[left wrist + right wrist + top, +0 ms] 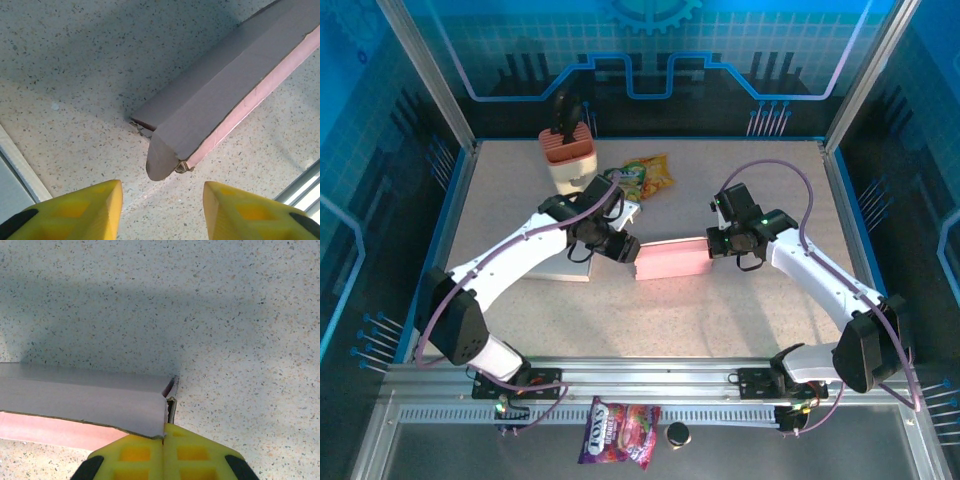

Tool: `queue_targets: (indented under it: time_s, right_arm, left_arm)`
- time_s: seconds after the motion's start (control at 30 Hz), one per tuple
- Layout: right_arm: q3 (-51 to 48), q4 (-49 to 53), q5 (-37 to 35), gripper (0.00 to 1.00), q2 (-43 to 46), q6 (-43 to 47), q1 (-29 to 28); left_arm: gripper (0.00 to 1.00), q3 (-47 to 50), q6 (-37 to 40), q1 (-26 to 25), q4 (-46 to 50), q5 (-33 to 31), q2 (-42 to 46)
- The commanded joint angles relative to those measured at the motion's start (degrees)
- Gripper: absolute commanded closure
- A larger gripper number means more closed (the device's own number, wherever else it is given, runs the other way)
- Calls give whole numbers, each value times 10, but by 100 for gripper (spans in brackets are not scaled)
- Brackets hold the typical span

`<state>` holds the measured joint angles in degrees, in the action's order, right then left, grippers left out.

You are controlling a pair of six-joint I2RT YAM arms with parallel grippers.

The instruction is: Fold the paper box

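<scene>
In the middle of the table [740, 310] lies one pink paper box [672, 260], its long axis running left to right between two grippers. The left gripper [162, 200] stands released just before its left end; the right gripper [165, 437] is clenched on the edge at its right end

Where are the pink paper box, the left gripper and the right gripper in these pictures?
pink paper box [672, 260]: top external view, middle of its pink face.
left gripper [161, 192]: left wrist view, midway between its open fingertips.
right gripper [164, 437]: right wrist view, where its shut fingertips meet.
</scene>
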<state>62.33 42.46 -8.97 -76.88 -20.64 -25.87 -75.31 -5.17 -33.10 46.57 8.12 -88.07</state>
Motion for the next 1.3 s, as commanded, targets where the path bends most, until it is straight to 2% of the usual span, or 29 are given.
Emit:
queue_targets:
  time_s: [0.0, 0.47, 0.63, 0.9, 1.27]
  right_arm:
    - [4, 25, 12, 100, -12, -9, -8]
    - [0, 25, 14, 100, -8, -10, -7]
    - [0, 24, 12, 100, -8, -12, -7]
    - [0, 24, 13, 100, -7, -13, -8]
    - [-9, 20, 9, 100, -1, -22, -9]
  left_arm:
    - [53, -25, 16, 3, 13, -8, -13]
    - [66, -32, 22, 2, 8, 8, -28]
    - [75, -34, 21, 1, 9, 8, -34]
    - [82, -41, 17, -4, 6, 1, -41]
    - [98, -64, -32, -6, 26, 18, -53]
